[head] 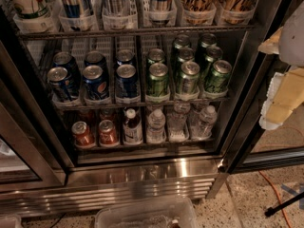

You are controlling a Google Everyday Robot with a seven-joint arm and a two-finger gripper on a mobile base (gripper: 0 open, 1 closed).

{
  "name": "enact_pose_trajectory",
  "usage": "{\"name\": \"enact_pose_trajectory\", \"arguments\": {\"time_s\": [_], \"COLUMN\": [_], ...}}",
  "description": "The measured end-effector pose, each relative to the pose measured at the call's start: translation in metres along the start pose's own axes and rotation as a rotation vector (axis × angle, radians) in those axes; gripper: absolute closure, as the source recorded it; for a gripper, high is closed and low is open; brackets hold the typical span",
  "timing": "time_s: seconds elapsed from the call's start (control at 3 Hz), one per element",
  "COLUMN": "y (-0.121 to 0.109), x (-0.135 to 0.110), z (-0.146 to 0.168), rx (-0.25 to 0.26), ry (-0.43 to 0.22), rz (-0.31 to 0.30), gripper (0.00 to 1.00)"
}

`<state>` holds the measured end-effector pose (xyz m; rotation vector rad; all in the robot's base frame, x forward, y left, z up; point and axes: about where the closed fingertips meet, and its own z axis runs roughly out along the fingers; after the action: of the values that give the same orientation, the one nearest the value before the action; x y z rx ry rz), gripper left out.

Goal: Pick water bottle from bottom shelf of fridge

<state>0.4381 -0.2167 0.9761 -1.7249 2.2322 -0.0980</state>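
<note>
The fridge (pixel 142 175) stands open in front of me, with wire racks above a ribbed steel base panel. On the bottom shelf (pixel 142 144) stand two red cans (pixel 83 134) at the left, then a white-capped bottle of dark liquid (pixel 132 126). Right of it is a clear water bottle (pixel 156 125) with a white cap, and two more clear bottles (pixel 205 121) further right. My gripper (pixel 281 91), pale yellow and white, is at the right edge of the view. It is outside the fridge, beyond the dark door frame, higher than the bottom shelf and well right of the bottles.
The middle rack holds blue cans (pixel 95 82) and green cans (pixel 187 75); tall cans stand on the top rack. A dark door frame (pixel 247 108) runs between gripper and shelves. A clear plastic bin (pixel 147 215) sits on the floor below, with an orange cable (pixel 273 194) and black stand leg (pixel 285 205) at the right.
</note>
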Motion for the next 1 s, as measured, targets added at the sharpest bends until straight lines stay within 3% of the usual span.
{"name": "enact_pose_trajectory", "arguments": {"time_s": [0.33, 1.0], "y": [0.000, 0.018], "x": [-0.001, -0.037], "z": [0.000, 0.022], "rx": [0.001, -0.044], "ry": [0.000, -0.130], "rz": [-0.001, 0.005], "gripper": [0.00, 0.00]}}
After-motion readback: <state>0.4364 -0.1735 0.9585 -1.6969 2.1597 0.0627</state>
